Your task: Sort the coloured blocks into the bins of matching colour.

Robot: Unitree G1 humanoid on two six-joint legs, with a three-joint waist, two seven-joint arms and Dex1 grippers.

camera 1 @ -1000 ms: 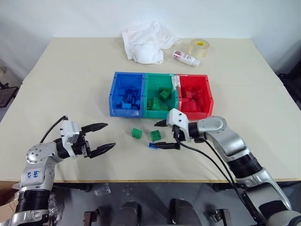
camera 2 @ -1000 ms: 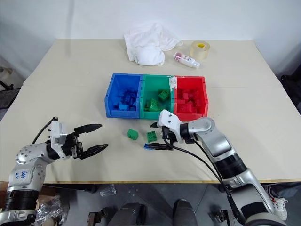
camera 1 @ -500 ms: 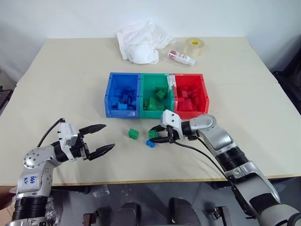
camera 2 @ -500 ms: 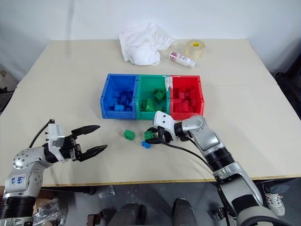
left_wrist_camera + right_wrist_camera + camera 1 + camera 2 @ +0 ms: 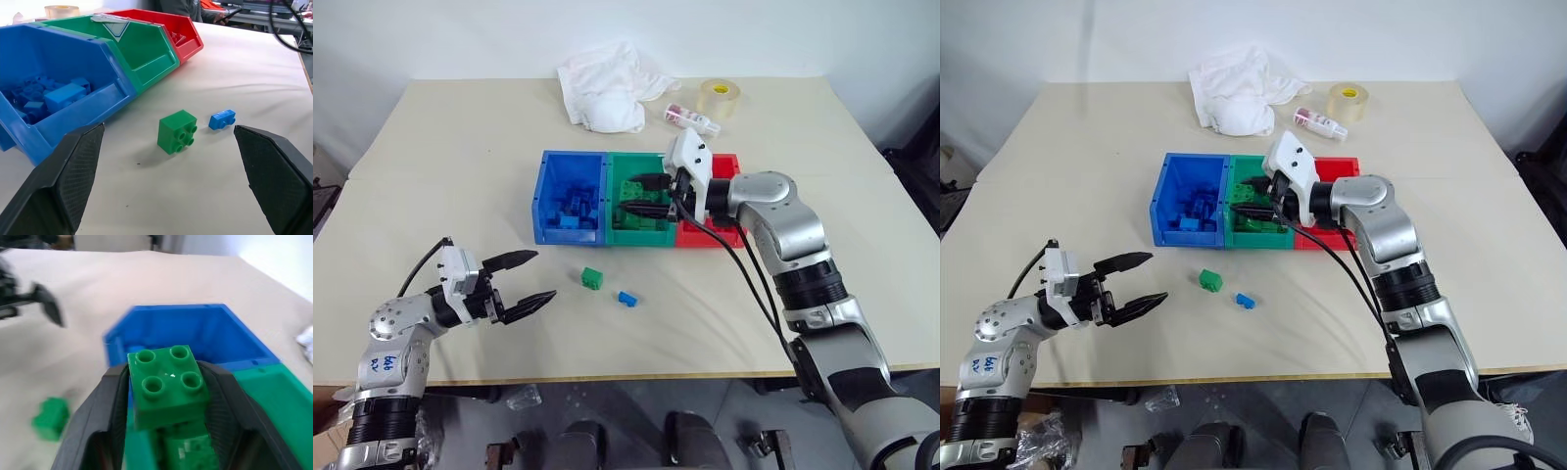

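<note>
**Table layout with three joined bins**

Three joined bins point(image 5: 607, 227) sit mid-table point(image 5: 460, 176). In front of them lie two loose blocks point(image 5: 592, 278) (the smaller one point(image 5: 626, 299) to the right). Behind the bins lie a cloth point(image 5: 607, 86), a small bottle point(image 5: 692, 118) and a tape roll point(image 5: 720, 95), left to right.

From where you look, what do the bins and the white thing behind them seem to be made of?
The bins look like rigid moulded plastic, smooth with a slight sheen: even colour and crisp thin walls in blue, green and red. The white thing looks like soft cloth or a similar fabric: it lies crumpled in loose folds. Its exact fibre cannot be told.
</note>
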